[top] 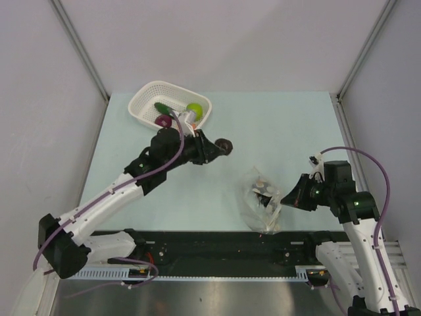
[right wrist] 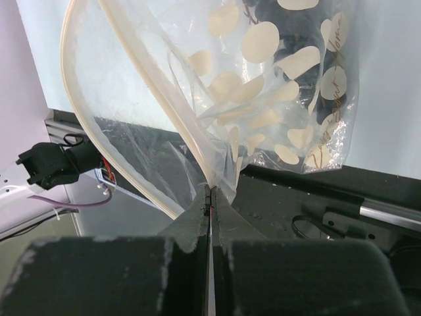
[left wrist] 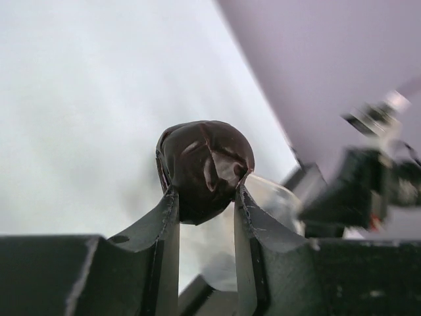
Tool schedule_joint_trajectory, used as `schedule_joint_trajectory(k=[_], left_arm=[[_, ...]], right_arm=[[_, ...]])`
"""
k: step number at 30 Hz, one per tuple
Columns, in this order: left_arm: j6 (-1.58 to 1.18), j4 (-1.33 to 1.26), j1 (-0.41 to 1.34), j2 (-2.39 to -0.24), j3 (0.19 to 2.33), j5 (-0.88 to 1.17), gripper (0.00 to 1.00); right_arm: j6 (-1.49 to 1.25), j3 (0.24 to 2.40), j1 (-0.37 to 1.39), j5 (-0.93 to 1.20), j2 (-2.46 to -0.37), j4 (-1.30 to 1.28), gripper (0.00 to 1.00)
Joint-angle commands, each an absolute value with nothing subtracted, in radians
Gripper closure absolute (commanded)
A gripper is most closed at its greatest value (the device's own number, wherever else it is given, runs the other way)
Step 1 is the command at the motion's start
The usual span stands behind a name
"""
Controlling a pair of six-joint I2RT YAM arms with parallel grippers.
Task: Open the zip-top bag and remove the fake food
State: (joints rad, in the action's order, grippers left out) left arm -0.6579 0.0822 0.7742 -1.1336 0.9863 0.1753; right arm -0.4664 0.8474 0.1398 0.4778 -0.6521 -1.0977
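Observation:
The clear zip-top bag (top: 261,201) with cream polka dots lies near the table's front edge; in the right wrist view the bag (right wrist: 263,99) hangs open, its zip rim curving left. My right gripper (top: 284,199) is shut on the bag's edge (right wrist: 212,187). My left gripper (top: 223,147) is shut on a dark, wrinkled grape-like piece (left wrist: 205,168) and holds it above the table, between the bag and the basket. A lime-green ball (top: 194,109), a purple piece (top: 164,121) and a dark green cucumber (top: 160,106) lie in the basket.
The white perforated basket (top: 146,97) stands at the table's back left. A black rail (top: 217,247) runs along the near edge between the arm bases. The left arm (top: 125,187) stretches diagonally over the table's left half.

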Motion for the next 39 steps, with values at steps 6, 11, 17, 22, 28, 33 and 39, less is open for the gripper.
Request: schedule_joint_trajectory(k=[6,11,17,22,28,33,39], left_arm=[[-0.793,0.117,0.424,-1.259,1.046,0.179,0.77],[-0.821,0.057,0.273,-1.399,1.118,0.227,0.77],[-0.962,-0.137,0.153,-1.656,1.216,0.302,0.79],[-0.991,-0.141,0.109,-1.891,1.383,0.261,0.78],[-1.055,-0.133,0.084,-2.117,1.633,0.259,0.74],[-1.141,-0.165,0.077,-2.273,1.75,0.288,0.65],[-1.192,-0.166,0.06,-2.347,1.799,0.295,0.47]], right_arm=[[-0.448,0.939,0.133,0.442,-0.684,-1.144,1.0],[-0.457,0.946,0.133,0.428,-0.701,-1.149,1.0],[-0.374,1.003,0.133,0.381,-0.787,-1.178,1.0],[-0.379,1.031,0.133,0.327,-0.822,-1.174,1.0],[-0.377,1.003,0.132,0.302,-0.816,-1.164,1.0],[-0.39,0.966,0.132,0.33,-0.789,-1.151,1.0],[-0.455,0.94,0.132,0.328,-0.758,-1.112,1.0]])
